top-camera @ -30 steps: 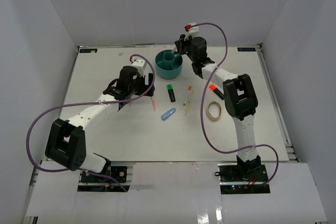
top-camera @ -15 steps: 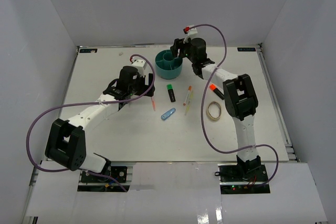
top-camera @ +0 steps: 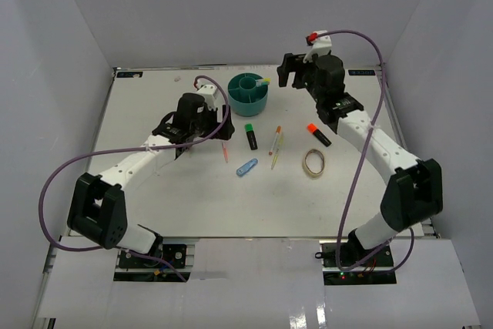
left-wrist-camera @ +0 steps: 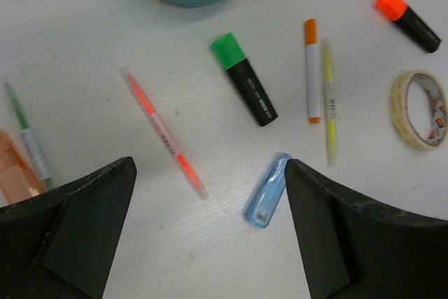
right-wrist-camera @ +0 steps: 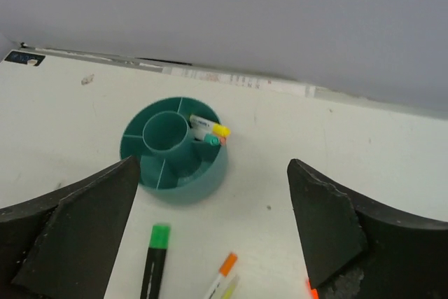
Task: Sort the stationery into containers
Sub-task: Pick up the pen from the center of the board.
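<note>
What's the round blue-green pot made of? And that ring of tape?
The teal organizer looks like moulded plastic: one even colour, thin walls, smooth outside, a soft sheen. The tape ring seems to be papery tape, beige and dull, though I can't be sure.

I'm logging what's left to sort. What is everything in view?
organizer: one, teal, table's far middle
stowed pens: at least two, yellow and teal tips, one outer compartment
green-capped highlighter: one, black, on table nearest the organizer
orange-capped highlighter: one, black, further right
loose pens: four, on table: pink-red pen, orange-capped white pen, yellow pen, green pen
salmon eraser: one, beside green pen, partly cut off
clip: one, light blue, between pink-red and yellow pens
tape ring: one, beige, rightmost
table: one, white
left gripper: open, empty, above loose pens
right gripper: open, empty, raised right of organizer
</note>
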You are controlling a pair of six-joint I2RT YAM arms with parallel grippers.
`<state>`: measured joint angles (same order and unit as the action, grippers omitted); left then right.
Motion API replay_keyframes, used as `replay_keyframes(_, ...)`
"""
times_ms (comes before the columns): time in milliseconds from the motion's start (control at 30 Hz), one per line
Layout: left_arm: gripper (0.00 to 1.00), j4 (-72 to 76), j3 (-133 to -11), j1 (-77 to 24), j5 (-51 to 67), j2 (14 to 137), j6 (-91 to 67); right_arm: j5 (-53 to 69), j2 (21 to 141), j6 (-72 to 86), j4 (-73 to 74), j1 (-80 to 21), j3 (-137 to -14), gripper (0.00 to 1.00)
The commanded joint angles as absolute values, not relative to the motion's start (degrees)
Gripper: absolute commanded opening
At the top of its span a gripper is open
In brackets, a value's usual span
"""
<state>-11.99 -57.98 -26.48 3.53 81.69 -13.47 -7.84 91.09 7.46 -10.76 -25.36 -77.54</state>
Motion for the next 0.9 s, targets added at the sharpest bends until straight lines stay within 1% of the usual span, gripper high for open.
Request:
replay_keyframes(0, 0.98, -14.75, -64.49, -30.39, 6.16, 83.93, -16.61, -11.95, 84.22, 10.71, -1.42, -24.79, -70.61, 0.94)
replay_keyframes(33, 0.98, -15.55, -65.9, -31.89, 5.02, 84.81, -16.61, -12.04, 80.37, 11.24, 0.07, -24.79, -69.01, 0.95)
replay_keyframes(100, 0.98, -17.48, -69.58, -36.01, 1.08, 88.04, -16.35, -11.87, 76.4, 12.47, 3.16, -24.78, -65.85, 0.98)
replay_keyframes(133, 0.98, -18.1, -70.74, -37.17, 0.88, 89.2, -16.96, -12.04, 72.37, 13.26, 4.56, -24.79, -62.7, 0.98)
replay_keyframes(167, 0.98, -18.89, -71.88, -38.74, -1.3, 90.43, -17.4, -12.13, 70.42, 13.88, 5.01, -24.7, -61.01, 0.96)
replay_keyframes(267, 0.96, -19.6, -75.67, -40.51, -1.93, 95.09, -19.86, -12.04, 62.07, 15.9, 5.8, -24.7, -54.68, 0.93)
replay_keyframes(300, 0.95, -19.69, -76.46, -40.78, -1.93, 97.27, -20.47, -11.87, 58.31, 16.17, 5.89, -24.78, -53.36, 0.93)
replay_keyframes(400, 0.88, -20.39, -80.32, -42.27, -2.46, 100.71, -21.62, -11.43, 52.93, 16.79, 6.06, -24.79, -48.53, 0.94)
replay_keyframes(433, 0.84, -20.56, -82.25, -42.71, -4.11, 103.07, -21.8, -11.86, 50.04, 16.79, 6.41, -24.7, -47.47, 0.94)
replay_keyframes(500, 0.8, -21.44, -84.19, -43.68, -5.53, 105.11, -21.62, -12.74, 46.69, 16.87, 7.2, -24.7, -45.01, 0.94)
replay_keyframes(567, 0.74, -22.49, -87.26, -44.03, -6.06, 108.36, -21.53, -13.27, 44.92, 16.87, 8.08, -24.7, -43.34, 0.94)
replay_keyframes(633, 0.7, -22.85, -88.67, -44.3, -6.24, 110.29, -21.36, -13.36, 43.25, 16.88, 9.31, -24.7, -42.63, 0.94)
replay_keyframes(667, 0.67, -23.2, -89.99, -44.47, -6.33, 112.3, -21.27, -13.36, 42.81, 17.05, 9.75, -24.7, -42.28, 0.94)
replay_keyframes(867, 0.59, -23.64, -92.72, -45.09, -6.41, 118.38, -21.97, -13.36, 39.47, 18.1, 10.9, -24.7, -39.73, 0.94)
